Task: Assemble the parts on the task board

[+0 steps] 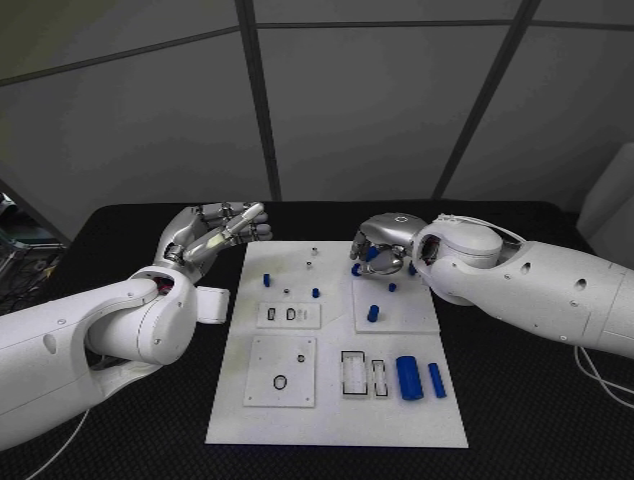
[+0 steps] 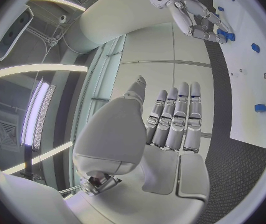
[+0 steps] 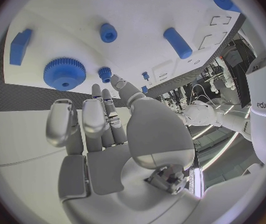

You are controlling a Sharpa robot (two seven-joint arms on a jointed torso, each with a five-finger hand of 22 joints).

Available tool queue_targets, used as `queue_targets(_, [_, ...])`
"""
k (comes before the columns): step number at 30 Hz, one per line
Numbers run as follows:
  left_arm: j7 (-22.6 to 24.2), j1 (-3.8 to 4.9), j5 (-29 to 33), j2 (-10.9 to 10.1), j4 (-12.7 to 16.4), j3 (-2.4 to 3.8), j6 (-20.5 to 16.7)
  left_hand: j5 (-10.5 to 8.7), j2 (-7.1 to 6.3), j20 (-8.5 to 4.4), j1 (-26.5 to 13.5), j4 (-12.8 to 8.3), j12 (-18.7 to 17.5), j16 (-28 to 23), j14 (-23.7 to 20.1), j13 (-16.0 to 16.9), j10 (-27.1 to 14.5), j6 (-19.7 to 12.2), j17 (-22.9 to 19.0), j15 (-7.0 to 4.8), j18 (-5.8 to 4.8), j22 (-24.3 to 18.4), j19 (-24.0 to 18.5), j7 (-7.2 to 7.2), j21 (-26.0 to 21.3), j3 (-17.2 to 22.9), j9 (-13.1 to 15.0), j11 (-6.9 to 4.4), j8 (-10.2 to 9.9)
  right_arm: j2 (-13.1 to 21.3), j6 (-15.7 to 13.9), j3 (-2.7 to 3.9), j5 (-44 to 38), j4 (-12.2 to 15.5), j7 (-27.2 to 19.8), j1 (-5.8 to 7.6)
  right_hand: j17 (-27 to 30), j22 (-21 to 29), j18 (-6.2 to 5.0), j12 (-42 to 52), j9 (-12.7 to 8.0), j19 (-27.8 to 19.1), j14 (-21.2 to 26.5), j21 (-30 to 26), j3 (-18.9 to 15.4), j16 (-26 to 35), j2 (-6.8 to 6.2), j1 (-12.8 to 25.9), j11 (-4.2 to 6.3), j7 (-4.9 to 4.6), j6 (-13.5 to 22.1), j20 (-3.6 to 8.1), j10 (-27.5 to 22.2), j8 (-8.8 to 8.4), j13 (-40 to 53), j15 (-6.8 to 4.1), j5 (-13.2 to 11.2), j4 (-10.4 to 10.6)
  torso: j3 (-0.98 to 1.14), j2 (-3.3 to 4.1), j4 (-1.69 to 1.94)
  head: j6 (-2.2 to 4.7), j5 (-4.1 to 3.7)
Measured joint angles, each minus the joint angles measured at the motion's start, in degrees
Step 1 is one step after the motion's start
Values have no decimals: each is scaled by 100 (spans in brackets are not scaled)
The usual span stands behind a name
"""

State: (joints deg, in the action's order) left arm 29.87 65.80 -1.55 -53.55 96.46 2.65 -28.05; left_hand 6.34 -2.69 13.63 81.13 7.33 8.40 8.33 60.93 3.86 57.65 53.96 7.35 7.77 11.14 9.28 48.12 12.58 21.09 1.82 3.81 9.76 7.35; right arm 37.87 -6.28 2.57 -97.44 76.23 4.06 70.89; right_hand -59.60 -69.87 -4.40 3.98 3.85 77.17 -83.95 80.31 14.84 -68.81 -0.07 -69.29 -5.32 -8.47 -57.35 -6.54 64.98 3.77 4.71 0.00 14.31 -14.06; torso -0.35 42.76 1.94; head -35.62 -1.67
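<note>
We are seeing the black bench (image 1: pixel 144 420) carrying the white rectangular task board (image 1: pixel 332 420), which is lying flat in the middle between the two arms. The left silver hand (image 1: pixel 216 228) is hovering over the bench just beside the board's far left corner; in the left wrist view this hand (image 2: pixel 170 129) is holding nothing, its fingers lying straight and close side by side. The right silver hand (image 1: pixel 385 245) is hanging over the far right part of the board, fingers curled downward; in its own wrist view the hand (image 3: pixel 102 129) is gripping nothing that we can make out, its fingers (image 3: pixel 61 122) bent loosely and apart above the board.

On the board's near right part, two blue cylinders (image 1: pixel 409 377) are lying side by side, next to two dark-rimmed rectangular slots (image 1: pixel 355 372). Below the right hand, a blue toothed gear (image 3: pixel 64 73) is sitting on the board, with a small blue sleeve (image 3: pixel 108 32) and a blue peg (image 3: pixel 178 42) well apart from it. A short blue upright peg (image 1: pixel 373 313) is standing toward the board's middle.
</note>
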Motion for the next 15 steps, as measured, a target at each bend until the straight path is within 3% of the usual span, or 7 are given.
queue_targets(7, [-8, 0, -3, -10, 7, 1, 9, 0, 0, 0, 0, 0, 0, 0, 0, 0, 0, 0, 0, 0, 0, 0, 0, 0, 0, 0, 0, 0, 0, -54, 88, 0, -82, -61, 44, 0, -142, -171, -1, 0, 0, 46, 0, 108, 172, -157, -22, -22, 0, 0, 0, -10, 0, 0, 6, 0, -182, 25, 8, 18, 3, -5, 8])
queue_targets(15, [-15, 1, -5, -17, 10, 1, 18, 0, 0, 0, 0, 0, 0, 0, 0, 0, 0, 0, 0, 0, 1, 1, 0, 0, 0, 0, 0, 0, 0, -119, 179, -1, -121, -118, 56, 0, -235, -341, -2, 61, 6, 150, 1, 200, 310, -274, -35, -39, 39, -4, -47, 11, 91, 0, 21, 0, -217, 57, 15, 32, 3, -31, -1])
